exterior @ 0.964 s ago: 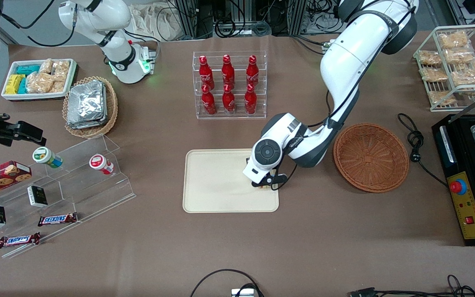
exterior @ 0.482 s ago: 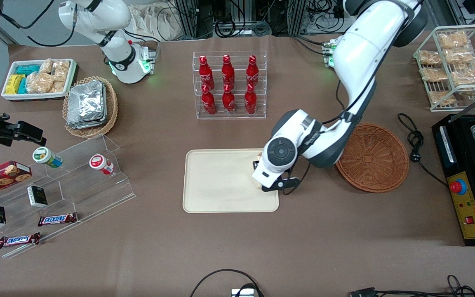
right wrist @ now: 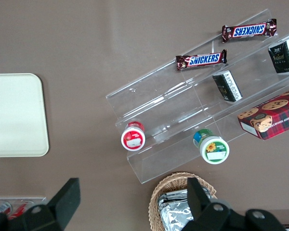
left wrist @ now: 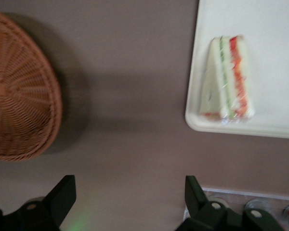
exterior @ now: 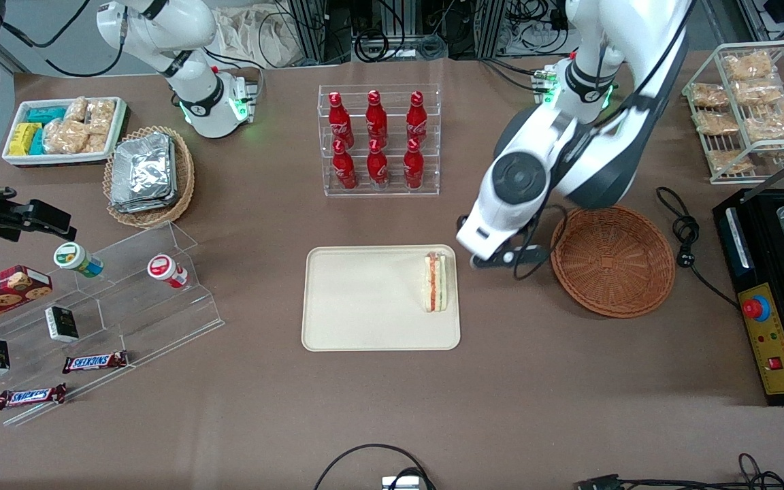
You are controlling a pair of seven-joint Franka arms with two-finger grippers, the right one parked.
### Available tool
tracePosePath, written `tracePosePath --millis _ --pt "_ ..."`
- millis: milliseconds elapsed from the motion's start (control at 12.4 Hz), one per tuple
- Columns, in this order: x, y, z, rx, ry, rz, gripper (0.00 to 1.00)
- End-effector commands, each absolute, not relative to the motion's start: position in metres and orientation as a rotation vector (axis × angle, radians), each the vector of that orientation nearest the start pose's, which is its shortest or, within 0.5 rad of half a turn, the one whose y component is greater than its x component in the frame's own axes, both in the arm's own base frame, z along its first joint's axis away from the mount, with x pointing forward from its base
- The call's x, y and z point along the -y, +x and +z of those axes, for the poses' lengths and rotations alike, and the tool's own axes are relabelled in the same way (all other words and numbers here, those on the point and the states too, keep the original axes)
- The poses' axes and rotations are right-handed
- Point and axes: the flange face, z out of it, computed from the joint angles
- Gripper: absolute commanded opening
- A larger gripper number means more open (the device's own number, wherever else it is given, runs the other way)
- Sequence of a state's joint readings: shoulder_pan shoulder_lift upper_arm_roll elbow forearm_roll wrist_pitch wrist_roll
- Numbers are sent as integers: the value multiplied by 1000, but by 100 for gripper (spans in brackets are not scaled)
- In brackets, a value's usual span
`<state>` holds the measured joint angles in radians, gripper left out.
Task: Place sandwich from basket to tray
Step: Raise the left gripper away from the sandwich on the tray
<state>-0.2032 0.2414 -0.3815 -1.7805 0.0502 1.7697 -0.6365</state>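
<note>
Sandwich point(exterior: 436, 282) lies on tray point(exterior: 358, 299); pincer point(left wrist: 127, 199) spread wide, empty, raised btwn tray & basket point(exterior: 612, 260).

Front view looks steeply down; the gripper point(left wrist: 125, 199) camera faces tabletop, sharing tray point(exterior: 337, 327).

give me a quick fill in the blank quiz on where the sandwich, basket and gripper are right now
1. The sandwich lies on the ____.
2. The basket holds ____ sandwiches.
3. The gripper has its fingers ____ and holds nothing.
4. The gripper hangs over the bare table between the tray and the ____.

Missing words: tray; no; open; basket
</note>
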Motion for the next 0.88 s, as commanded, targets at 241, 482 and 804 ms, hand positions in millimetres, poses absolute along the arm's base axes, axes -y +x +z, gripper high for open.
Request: tracePosePath --millis 241,482,804 --pt "177 506 522 -86 -3052 380 100" --pt "103 555 568 -155 -3105 366 100" --pt "73 578 575 -151 -3059 310 100"
